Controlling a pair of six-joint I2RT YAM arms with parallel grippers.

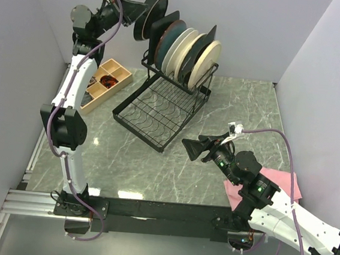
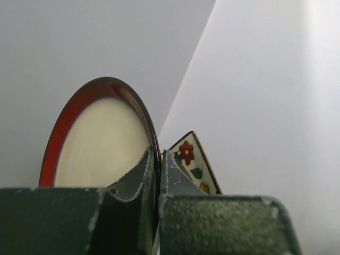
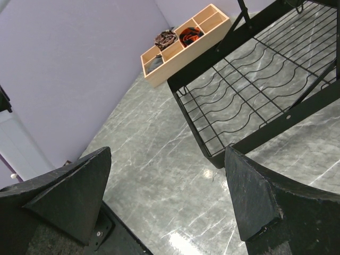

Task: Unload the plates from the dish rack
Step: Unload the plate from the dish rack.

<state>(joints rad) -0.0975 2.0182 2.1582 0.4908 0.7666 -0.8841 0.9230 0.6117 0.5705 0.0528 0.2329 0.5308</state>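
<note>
My left gripper (image 1: 140, 11) is raised high at the back left, above and left of the dish rack (image 1: 159, 111). It is shut on the rim of a round brown-rimmed tan plate (image 1: 153, 12), held on edge. In the left wrist view the fingers (image 2: 158, 159) pinch that plate (image 2: 101, 138), and a cream square plate with coloured flowers (image 2: 193, 163) shows behind. Several plates (image 1: 186, 51) stand upright in the rack's upper frame. My right gripper (image 1: 193, 148) is open and empty, well above the table right of the rack's lower grid (image 3: 249, 95). Its jaws (image 3: 168, 151) stand wide apart.
A wooden compartment tray (image 1: 106, 84) with small items sits left of the rack; it also shows in the right wrist view (image 3: 186, 40). A pink folded cloth (image 1: 290, 181) lies under the right arm. Grey walls close in on three sides.
</note>
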